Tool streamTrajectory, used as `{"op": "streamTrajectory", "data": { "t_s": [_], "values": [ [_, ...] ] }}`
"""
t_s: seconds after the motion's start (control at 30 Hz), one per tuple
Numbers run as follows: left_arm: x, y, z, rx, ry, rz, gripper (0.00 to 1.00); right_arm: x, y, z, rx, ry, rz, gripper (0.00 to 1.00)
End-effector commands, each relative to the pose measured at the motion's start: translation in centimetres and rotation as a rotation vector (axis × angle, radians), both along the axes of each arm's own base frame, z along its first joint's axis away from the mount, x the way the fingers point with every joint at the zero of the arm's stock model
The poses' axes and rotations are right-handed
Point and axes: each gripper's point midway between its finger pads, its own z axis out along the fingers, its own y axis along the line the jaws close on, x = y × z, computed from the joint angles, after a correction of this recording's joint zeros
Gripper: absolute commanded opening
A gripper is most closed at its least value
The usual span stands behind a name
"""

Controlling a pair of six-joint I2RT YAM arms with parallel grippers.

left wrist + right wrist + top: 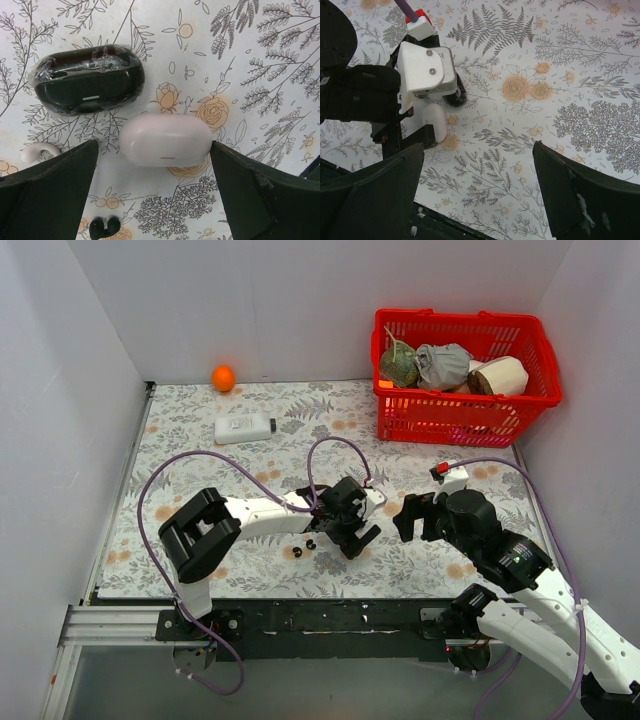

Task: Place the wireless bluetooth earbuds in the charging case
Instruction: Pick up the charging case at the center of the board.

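Black and tiny: spotted the earbuds [104, 227] at the left wrist view's lower left. Looked light, slippery; best pinched gently mid-body. Found left gripper [154, 165] and right gripper [479, 150] wide, empty.

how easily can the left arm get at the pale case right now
Probably easily: its open fingers straddle the pale case, nothing but bare tablecloth between them and it.

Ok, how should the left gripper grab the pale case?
Take the pale case across its long sides at mid-length, from straight above: it lies flat and closed, its ends rounded and likely slippery. The open left gripper straddles its length; a wrist turn probably helps.
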Motion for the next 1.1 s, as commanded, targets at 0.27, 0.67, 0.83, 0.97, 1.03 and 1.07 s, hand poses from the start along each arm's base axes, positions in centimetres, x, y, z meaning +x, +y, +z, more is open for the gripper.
{"op": "streamTrajectory", "data": {
  "t_s": [0.27,0.67,0.83,0.97,1.03,1.07],
  "values": [
    [0.2,-0.9,-0.5,0.067,-0.111,-0.007,0.95,0.2,-0.2,1.5,0.026,-0.043,-0.018,0.98],
    [-0.5,-0.8,-1.3,0.085,-0.095,-0.025,0.83,0.1,-0.5,1.0,0.02,-0.039,-0.026,0.98],
    [-0.8,-0.8,-1.5,0.086,-0.078,-0.033,0.67,0.1,-0.5,1.0,0.019,-0.038,-0.027,0.98],
    [-0.9,-0.8,-1.5,0.081,-0.069,-0.031,0.55,0.1,-0.6,0.8,0.014,-0.036,-0.03,0.98],
    [-1.0,-0.7,-1.4,0.077,-0.071,-0.023,0.43,0.2,-0.5,0.7,0.015,-0.036,-0.028,0.98],
    [-0.9,-0.8,-1.2,0.066,-0.075,-0.018,0.4,0.3,-0.5,0.5,0.009,-0.031,-0.03,0.98]
  ]
}}
